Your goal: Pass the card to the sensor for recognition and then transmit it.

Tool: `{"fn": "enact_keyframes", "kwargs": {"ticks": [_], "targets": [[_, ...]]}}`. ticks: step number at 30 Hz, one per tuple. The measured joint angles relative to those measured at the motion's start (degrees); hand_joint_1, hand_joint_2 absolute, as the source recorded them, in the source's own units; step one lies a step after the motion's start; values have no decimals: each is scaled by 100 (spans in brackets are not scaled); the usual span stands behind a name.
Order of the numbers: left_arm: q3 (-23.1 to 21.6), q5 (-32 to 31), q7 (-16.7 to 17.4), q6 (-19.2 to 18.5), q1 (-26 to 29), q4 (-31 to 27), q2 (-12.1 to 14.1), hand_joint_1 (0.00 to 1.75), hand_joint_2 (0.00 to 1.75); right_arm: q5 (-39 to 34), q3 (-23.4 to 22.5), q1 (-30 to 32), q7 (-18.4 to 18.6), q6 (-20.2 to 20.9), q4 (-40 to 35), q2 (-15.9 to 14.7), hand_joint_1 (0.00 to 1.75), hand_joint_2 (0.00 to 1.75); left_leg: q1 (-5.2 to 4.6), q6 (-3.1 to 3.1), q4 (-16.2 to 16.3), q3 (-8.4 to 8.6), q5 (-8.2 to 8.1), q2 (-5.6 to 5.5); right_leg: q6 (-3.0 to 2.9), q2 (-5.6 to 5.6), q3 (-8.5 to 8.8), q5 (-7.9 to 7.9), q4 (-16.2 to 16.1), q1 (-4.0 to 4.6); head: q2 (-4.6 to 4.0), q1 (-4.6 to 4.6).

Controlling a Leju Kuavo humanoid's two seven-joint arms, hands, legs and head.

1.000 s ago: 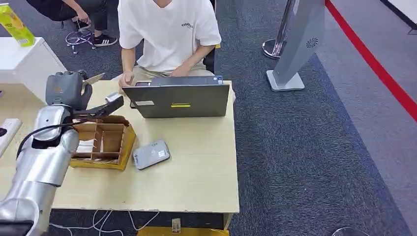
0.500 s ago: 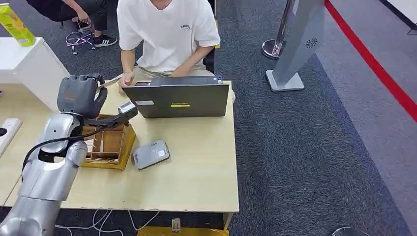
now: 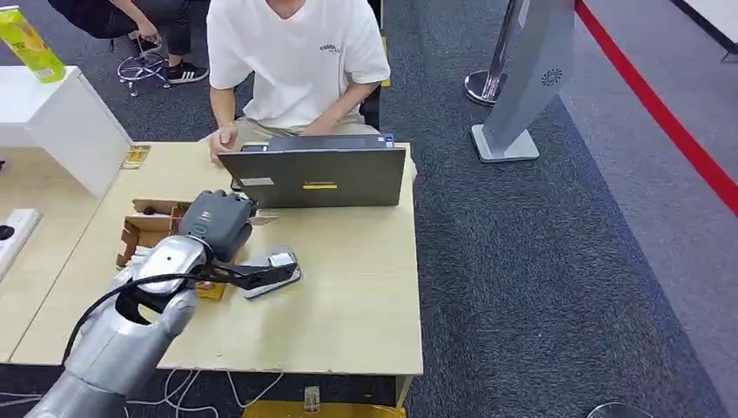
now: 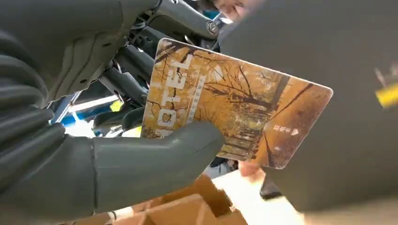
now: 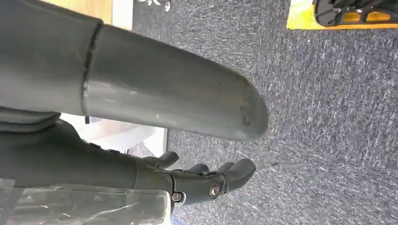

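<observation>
1. Since the earlier frames the left hand (image 3: 219,220) has come down from near the worktop's far left corner to a spot just above the grey card reader (image 3: 270,272), in front of the laptop (image 3: 315,175).
2. Its thumb presses the hotel card (image 4: 234,119) against its darker fingers (image 4: 136,75); the card is clamped, held off the worktop (image 3: 348,296), its autumn-tree face with the letters "OTEL" toward the wrist camera.
3. In the head view the card's edge pokes out from the hand toward the laptop.
4. The card reader lies flat on the worktop, partly hidden by the wrist's dark bracket.
5. A compartmented cardboard box (image 3: 144,228) sits just left of the hand, largely covered by the silver forearm.
6. The laptop stands open with its lid back facing the robot; a person in a white T-shirt (image 3: 296,61) sits behind it, one hand at the worktop's far edge.
7. A small yellowish card (image 3: 135,157) lies near the worktop's far left corner.
8. The right hand (image 5: 202,180) hangs over the grey carpet (image 5: 328,117), fingers loosely apart, holding nothing.
</observation>
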Motion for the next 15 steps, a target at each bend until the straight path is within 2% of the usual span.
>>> {"fn": "enact_keyframes", "kwargs": {"ticks": [5,15], "targets": [[-371,-42,116,172,-208,615,-7,175,175,0,-46,2,35,7,0,0,0,0,0,-3,0,-3,3,2,1,4,-4,3,2,1,0,2],[-577,-77,177,179,-352,989,-35,175,175,0,-90,2,42,7,4,0,0,0,0,-3,1,-13,3,0,3,3,-11,4,1,1,0,4]]}}
